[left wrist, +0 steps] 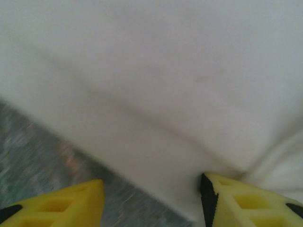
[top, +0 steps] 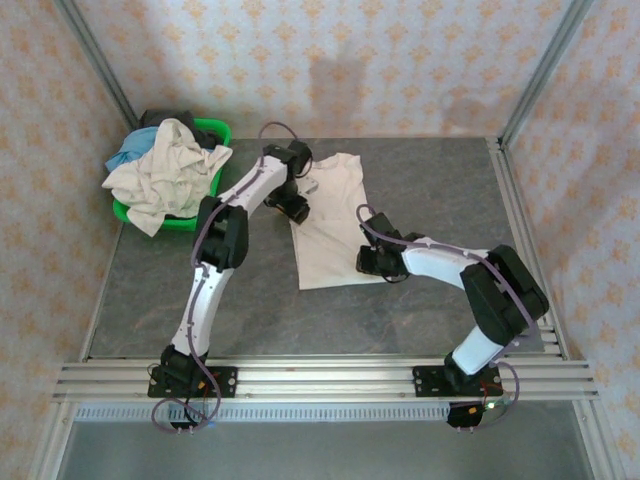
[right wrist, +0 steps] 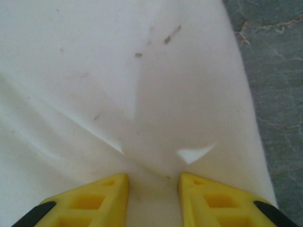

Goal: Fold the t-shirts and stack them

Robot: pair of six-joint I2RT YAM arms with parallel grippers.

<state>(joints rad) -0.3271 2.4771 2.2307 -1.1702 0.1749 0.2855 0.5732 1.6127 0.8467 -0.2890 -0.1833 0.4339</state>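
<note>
A cream-white t-shirt (top: 330, 225) lies spread flat on the grey table, neck toward the back. My left gripper (top: 296, 206) hovers at its left edge near the sleeve. In the left wrist view this gripper (left wrist: 151, 182) is open and straddles the cloth's edge (left wrist: 142, 175), one yellow finger (left wrist: 75, 201) over bare table, the other (left wrist: 236, 198) on the cloth. My right gripper (top: 374, 262) is at the shirt's near right corner. In the right wrist view it (right wrist: 154, 176) is part open over the white cloth (right wrist: 142, 94), and creases run out from the jaws.
A green basket (top: 214, 131) stands at the back left, heaped with a cream-white shirt (top: 165, 170), a light blue one (top: 128, 155) and a dark one (top: 165, 117). Bare grey table (top: 440, 190) lies to the right of the spread shirt. Metal frame rails border the table.
</note>
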